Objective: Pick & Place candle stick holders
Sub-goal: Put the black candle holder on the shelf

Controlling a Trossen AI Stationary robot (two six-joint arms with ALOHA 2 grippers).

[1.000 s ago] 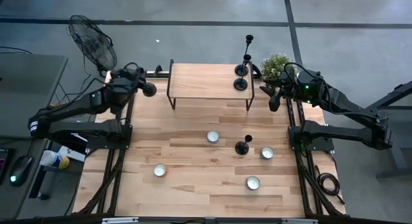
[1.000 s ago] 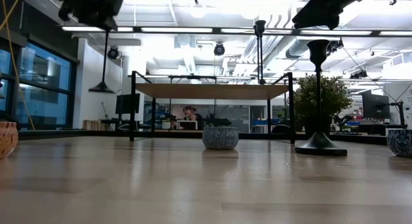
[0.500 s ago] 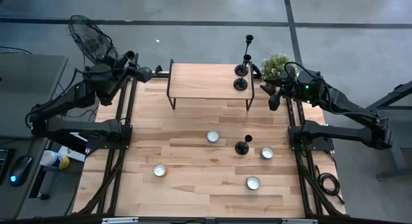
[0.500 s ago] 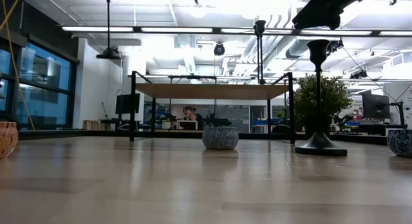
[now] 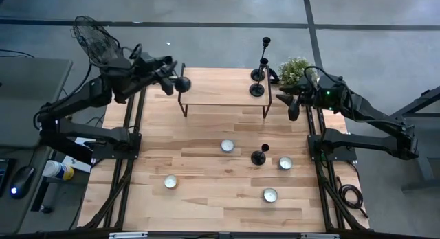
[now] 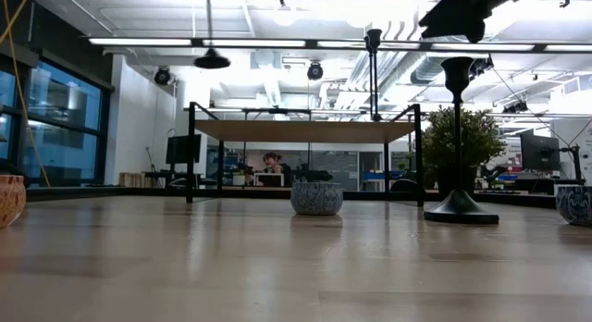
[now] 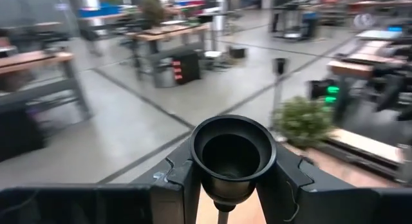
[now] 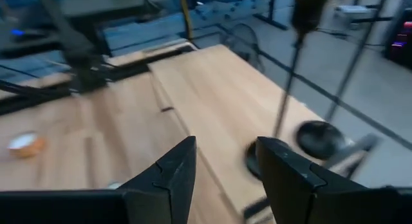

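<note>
your left tool (image 7: 222, 185) is grasping a candlestick (image 5: 180, 83) over the shelf's (image 5: 220, 88) left end; your right tool (image 8: 222, 163), released, waits beside it.

Setting was a large open-plan robotics lab or workshop. Ceiling was exposed, with strip lights (image 6: 277, 42) and visible ducting. Floor was bare grey concrete (image 5: 206, 43) with dark seam lines. Further workbenches (image 7: 167, 34) stood across the hall. A person sat at a desk (image 6: 271, 165) behind the wooden table (image 5: 206, 170). A floor fan (image 5: 96, 41) stood beside the rig.
</note>
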